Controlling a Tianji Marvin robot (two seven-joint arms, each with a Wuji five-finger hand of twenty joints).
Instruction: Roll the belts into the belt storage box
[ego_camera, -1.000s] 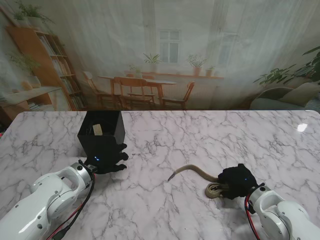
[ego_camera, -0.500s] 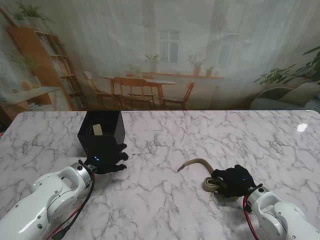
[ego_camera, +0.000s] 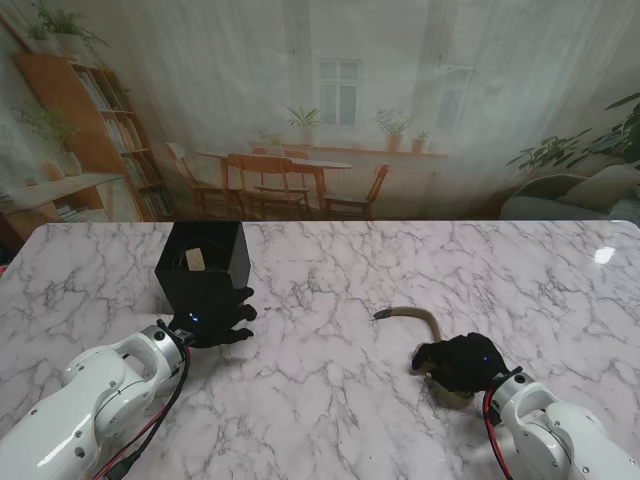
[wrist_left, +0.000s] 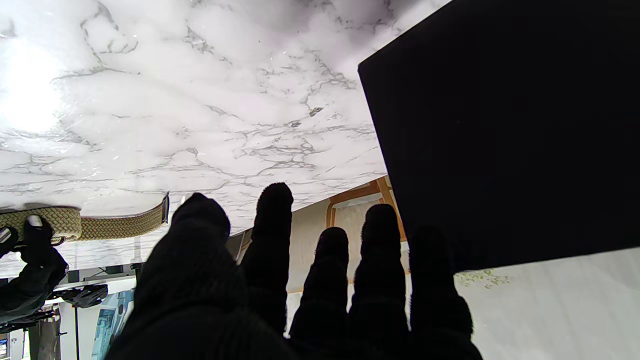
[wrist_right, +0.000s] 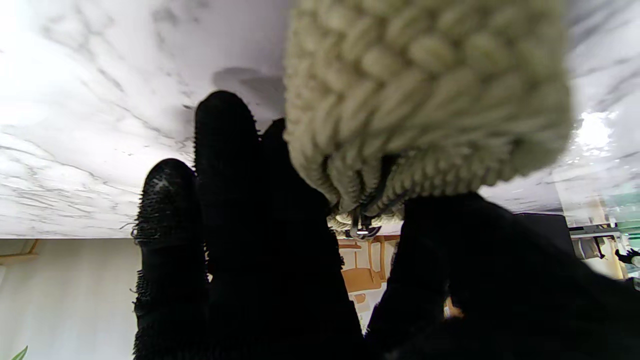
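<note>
One belt (ego_camera: 410, 316) in play, lower right of the stand frame: woven, olive-tan, partly coiled. The right hand (ego_camera: 458, 362) is closed over the coil, fingers wrapped round the braided roll; a short tail curves off toward frame centre. Step in hand, by my judgement: rolling. Next move calls for winding in the tail, then carrying the roll to the black belt storage box (ego_camera: 205, 268) at left-centre of the desk (ego_camera: 330, 400). Left hand (ego_camera: 215, 322) rests by the box, fingers spread, holding nothing.

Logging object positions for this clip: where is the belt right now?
In the stand's view the belt lies on the table's right half, its rolled end under the right hand and its loose tail curving away toward the box.
</note>
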